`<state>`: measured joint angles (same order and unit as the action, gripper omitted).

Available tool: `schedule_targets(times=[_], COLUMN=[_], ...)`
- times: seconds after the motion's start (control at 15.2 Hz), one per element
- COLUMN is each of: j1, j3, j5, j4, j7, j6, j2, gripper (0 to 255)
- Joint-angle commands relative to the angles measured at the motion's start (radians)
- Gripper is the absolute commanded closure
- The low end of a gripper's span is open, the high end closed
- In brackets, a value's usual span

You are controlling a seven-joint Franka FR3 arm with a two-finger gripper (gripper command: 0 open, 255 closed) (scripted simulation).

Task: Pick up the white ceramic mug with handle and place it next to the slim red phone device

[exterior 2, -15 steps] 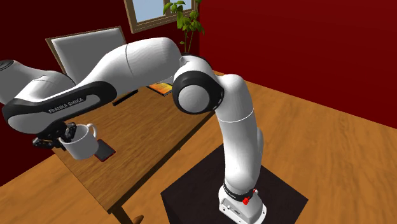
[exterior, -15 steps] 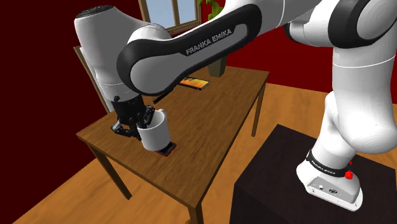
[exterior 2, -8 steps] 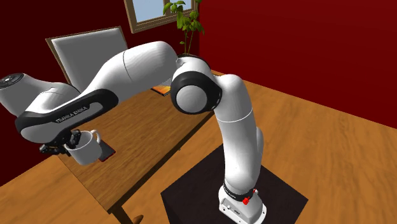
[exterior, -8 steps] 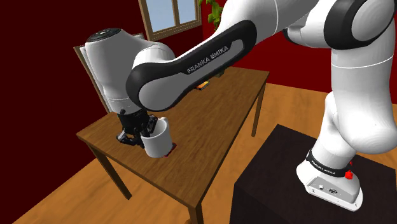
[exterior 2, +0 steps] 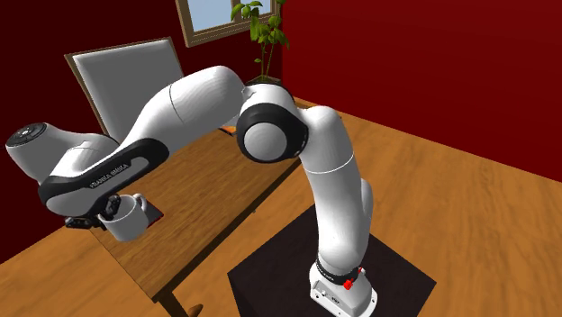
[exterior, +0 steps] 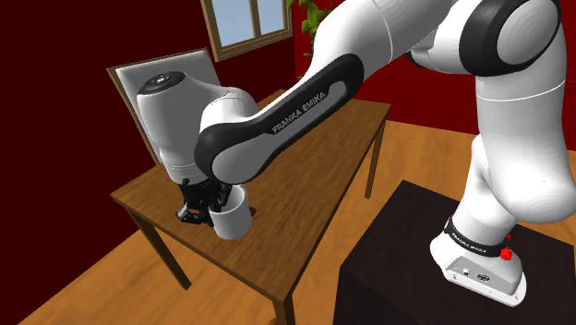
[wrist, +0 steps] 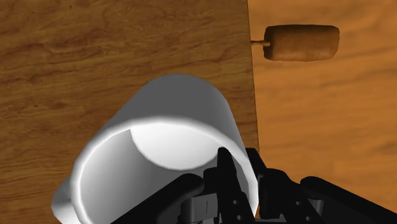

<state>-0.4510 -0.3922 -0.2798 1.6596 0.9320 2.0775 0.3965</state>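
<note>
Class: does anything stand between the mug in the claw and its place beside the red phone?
Nothing visible does. The claw clasps the white mug by its rim, over bare wooden table, and the red phone lies right beside the mug.

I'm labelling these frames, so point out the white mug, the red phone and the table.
white mug (exterior: 231,217): shoulder view, on its outer side wall.
red phone (exterior 2: 155,214): second exterior view, on the corner showing beside the mug.
table (exterior: 314,175): shoulder view, on its bare top.
</note>
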Motion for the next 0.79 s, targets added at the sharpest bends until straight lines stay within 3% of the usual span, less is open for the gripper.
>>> schedule_targets(times=[0.0,0.4,0.73], j1=[0.001,-0.003,-0.004], j3=[0.002,0.012,0.012], j5=[-0.005,-0.025,-0.025], j4=[0.019,0.054,0.054], j7=[0.005,0.022,0.022], j6=[0.025,0.088,0.088], j2=[0.005,0.037,0.037], gripper=[255,255,255])
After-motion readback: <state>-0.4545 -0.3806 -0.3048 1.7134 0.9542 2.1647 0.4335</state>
